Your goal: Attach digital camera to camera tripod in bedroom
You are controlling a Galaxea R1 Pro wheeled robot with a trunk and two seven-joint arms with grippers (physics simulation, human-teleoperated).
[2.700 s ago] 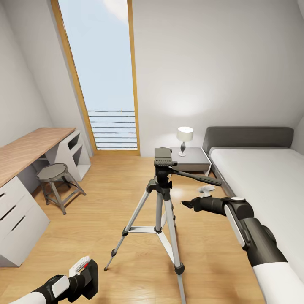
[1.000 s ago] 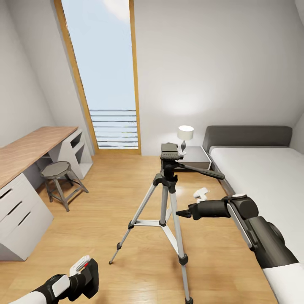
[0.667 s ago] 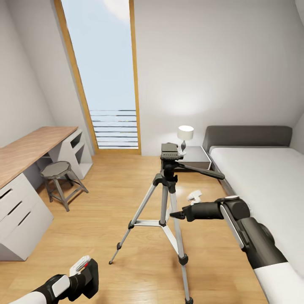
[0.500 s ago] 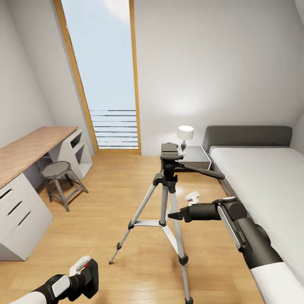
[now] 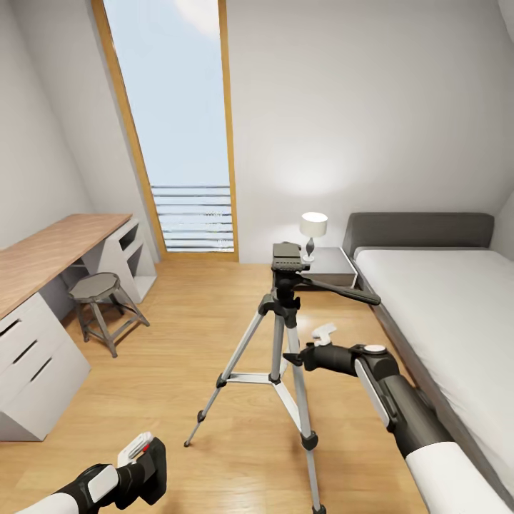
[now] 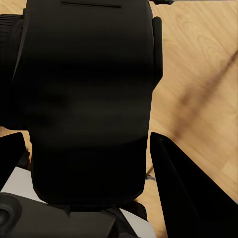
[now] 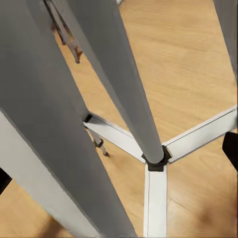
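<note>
The camera tripod [image 5: 286,307] stands on the wood floor mid-room, its black head [image 5: 287,256] bare and its pan handle pointing right. My right gripper [image 5: 292,358] is open, with its tip against the upper part of a silver leg. In the right wrist view the tripod legs [image 7: 129,99] and brace run close in front of the right gripper [image 7: 116,163]. Low at the near left, my left gripper [image 5: 139,464] is shut on the black digital camera [image 5: 151,472]. The camera body [image 6: 89,99] sits between that gripper's fingers [image 6: 191,193].
A wood-topped desk [image 5: 50,250] with white drawers runs along the left wall, a round stool [image 5: 96,289] beside it. The low bed [image 5: 442,300] lies to the right. A nightstand with a lamp [image 5: 313,228] stands behind the tripod, and a tall window [image 5: 178,128] is in the left part of the back wall.
My right arm has swung left, bringing the gripper tip from beside the tripod to its leg. The view shifted slightly at first. The left arm and camera stay put.
</note>
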